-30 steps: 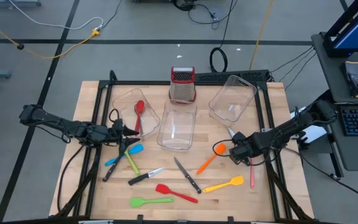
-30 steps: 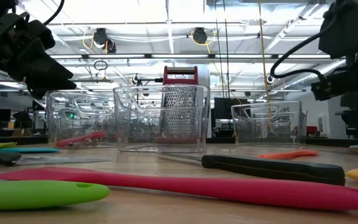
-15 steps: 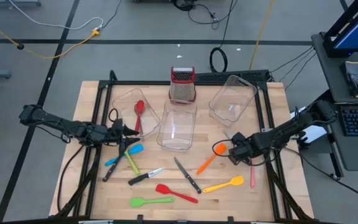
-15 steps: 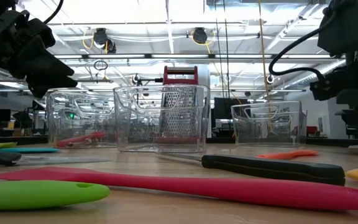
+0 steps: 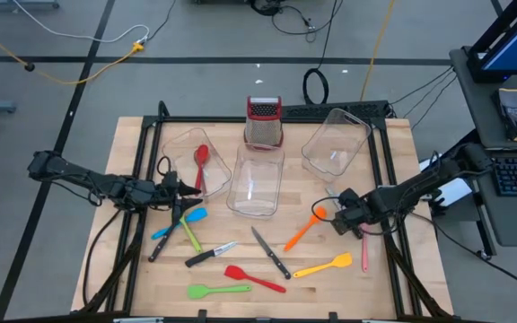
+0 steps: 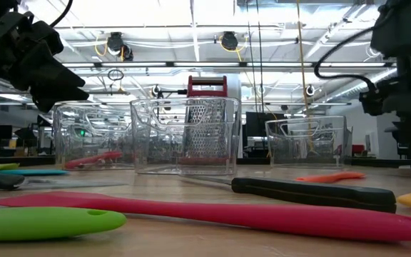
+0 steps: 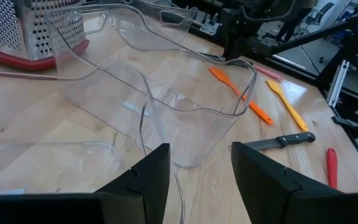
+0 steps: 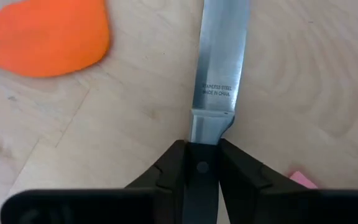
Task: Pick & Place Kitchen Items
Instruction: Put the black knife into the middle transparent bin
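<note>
only the right wrist view shows right gripper (image 8: 201, 163) clamped on knife (image 8: 221, 59) handle, beside orange spatula (image 8: 45, 38). left gripper (image 7: 201, 180) parted, empty. red spoon (image 5: 201, 160) in left tub (image 5: 179, 141).

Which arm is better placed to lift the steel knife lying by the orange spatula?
The right: its gripper is already clamped on the black handle of the steel knife. The left gripper hangs open across the table.
</note>
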Robot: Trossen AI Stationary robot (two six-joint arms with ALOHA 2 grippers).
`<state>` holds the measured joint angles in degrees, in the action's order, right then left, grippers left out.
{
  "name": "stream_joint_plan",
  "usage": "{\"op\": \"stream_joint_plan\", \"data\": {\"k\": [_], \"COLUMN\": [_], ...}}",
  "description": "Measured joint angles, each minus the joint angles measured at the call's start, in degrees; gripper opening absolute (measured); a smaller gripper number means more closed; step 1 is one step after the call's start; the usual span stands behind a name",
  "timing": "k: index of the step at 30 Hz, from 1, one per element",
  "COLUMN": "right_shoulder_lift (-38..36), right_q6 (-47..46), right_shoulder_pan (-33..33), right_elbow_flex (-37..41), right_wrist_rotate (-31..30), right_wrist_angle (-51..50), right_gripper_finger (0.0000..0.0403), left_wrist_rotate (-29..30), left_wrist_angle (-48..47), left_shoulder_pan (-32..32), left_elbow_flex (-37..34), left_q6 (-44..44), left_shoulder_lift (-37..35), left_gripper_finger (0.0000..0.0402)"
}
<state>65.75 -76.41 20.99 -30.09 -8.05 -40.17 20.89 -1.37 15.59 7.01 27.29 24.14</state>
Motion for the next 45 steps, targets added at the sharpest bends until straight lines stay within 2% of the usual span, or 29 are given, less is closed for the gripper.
{"op": "stream_joint_plan", "data": {"k": [6,14,22,31,36,45], "right_shoulder_lift": [-4.63,-6.38,-6.44,-6.46,-6.46,-6.46], "right_q6": [4.60,21.80,41.67,54.12,56.20,55.04], "right_shoulder_pan": [0.70,2.92,4.24,4.24,4.24,4.24], "right_elbow_flex": [-0.39,-0.42,2.21,10.32,14.08,14.93], "right_wrist_rotate": [2.22,2.46,10.65,18.07,18.82,16.85], "right_wrist_angle": [10.38,35.15,64.97,91.17,98.79,100.01], "right_gripper_finger": [0.0065,0.0065,0.0065,0.0065,0.0065,0.0065], "left_wrist_rotate": [0.02,-0.17,-0.33,-0.42,-0.44,-0.44], "left_wrist_angle": [0.05,0.17,0.44,0.44,1.29,1.53], "left_shoulder_pan": [-0.02,-0.02,0.00,0.00,0.00,0.00], "left_elbow_flex": [0.00,0.00,0.00,0.00,0.00,0.00], "left_q6": [-0.04,0.02,0.11,0.20,0.13,0.07], "left_shoulder_lift": [0.00,0.00,0.00,0.00,0.00,0.00], "left_gripper_finger": [0.0172,0.0172,0.0172,0.0172,0.0172,0.0172]}}
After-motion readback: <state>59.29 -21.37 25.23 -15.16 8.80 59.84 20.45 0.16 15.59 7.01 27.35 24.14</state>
